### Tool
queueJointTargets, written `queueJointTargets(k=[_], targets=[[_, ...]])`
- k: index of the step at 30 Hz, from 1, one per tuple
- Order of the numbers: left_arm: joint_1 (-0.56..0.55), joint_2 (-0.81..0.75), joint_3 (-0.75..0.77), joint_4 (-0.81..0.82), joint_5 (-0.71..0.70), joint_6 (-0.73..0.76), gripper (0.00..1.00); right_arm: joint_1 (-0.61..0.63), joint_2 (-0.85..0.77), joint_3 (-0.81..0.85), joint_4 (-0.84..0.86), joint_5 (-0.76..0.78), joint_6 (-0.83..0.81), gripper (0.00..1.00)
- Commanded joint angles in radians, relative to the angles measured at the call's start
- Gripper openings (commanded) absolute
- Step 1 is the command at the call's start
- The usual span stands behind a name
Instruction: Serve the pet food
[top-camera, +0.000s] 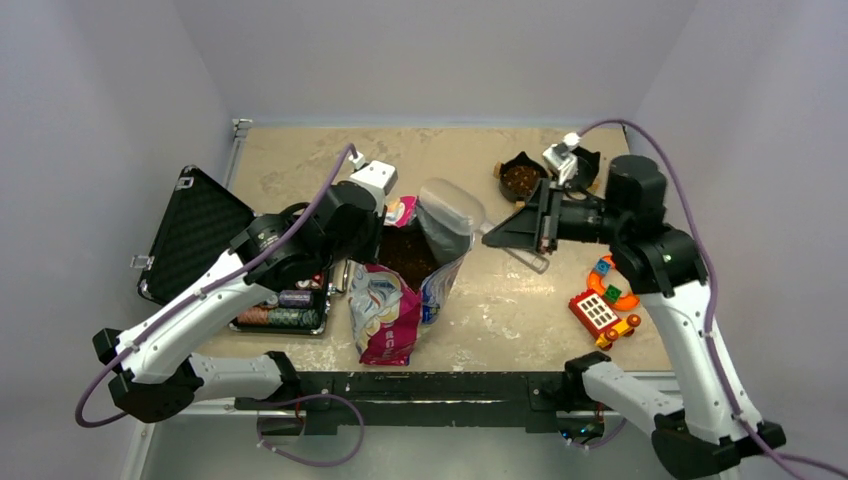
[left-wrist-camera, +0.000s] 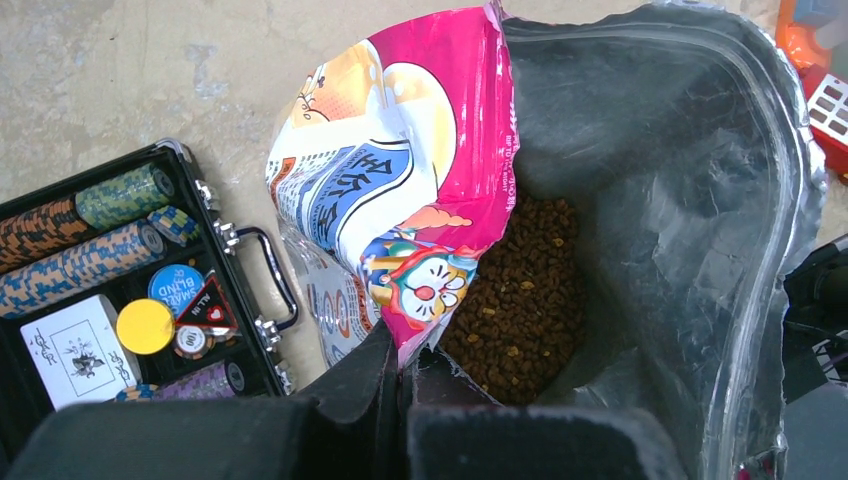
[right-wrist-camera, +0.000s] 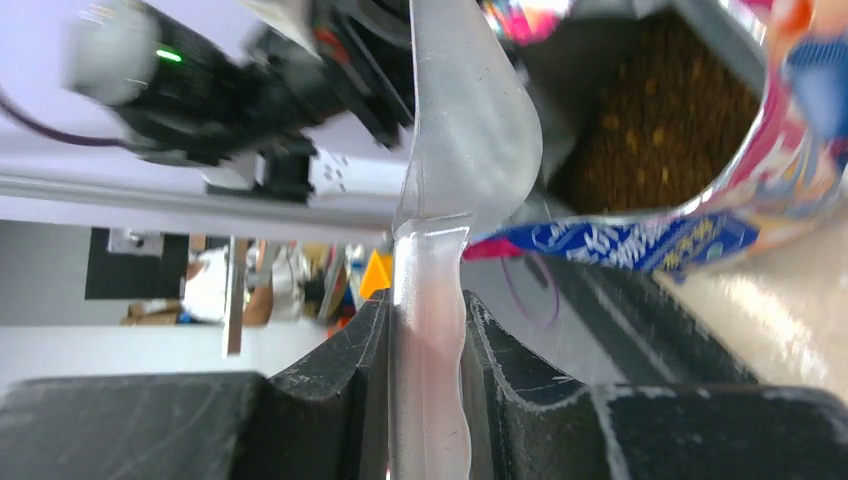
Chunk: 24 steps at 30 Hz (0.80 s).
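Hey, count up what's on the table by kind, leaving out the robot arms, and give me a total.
Food bag: 1
Clear scoop: 1
Black bowls: 2
Poker chip case: 1
Toys: 2
Total: 7

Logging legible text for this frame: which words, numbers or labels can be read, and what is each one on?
"SMALL BLIND": on the blue disc in the chip case.
"ALL IN": on the black marker beside it.
"100": on a chip just below.
Chinese characters on the foil bag: too tilted and creased to read reliably.
Smaller print on the bag: blurred.
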<state>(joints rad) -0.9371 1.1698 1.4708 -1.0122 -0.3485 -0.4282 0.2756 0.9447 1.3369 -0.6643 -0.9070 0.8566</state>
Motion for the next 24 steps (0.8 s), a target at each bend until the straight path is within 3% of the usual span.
queueJointTargets(k=[1,9,18,24], targets=[[-0.008,-0.029,0.135,0.206,0.026,-0.027,0.00,0.111,0.061,0.050,-0.367,0.054,-0.158,0.00],[-0.008,-0.024,0.154,0.279,0.159,-0.004,0.00,0.233,0.239,0.200,-0.696,0.371,-0.333,0.00],[-0.010,0.084,0.202,0.304,0.407,-0.034,0.00,0.374,0.599,0.550,-0.857,0.666,-0.368,0.00],[-0.009,0.115,0.217,0.265,0.420,-0.042,0.00,0.408,0.718,0.618,-0.871,0.735,-0.387,0.00]])
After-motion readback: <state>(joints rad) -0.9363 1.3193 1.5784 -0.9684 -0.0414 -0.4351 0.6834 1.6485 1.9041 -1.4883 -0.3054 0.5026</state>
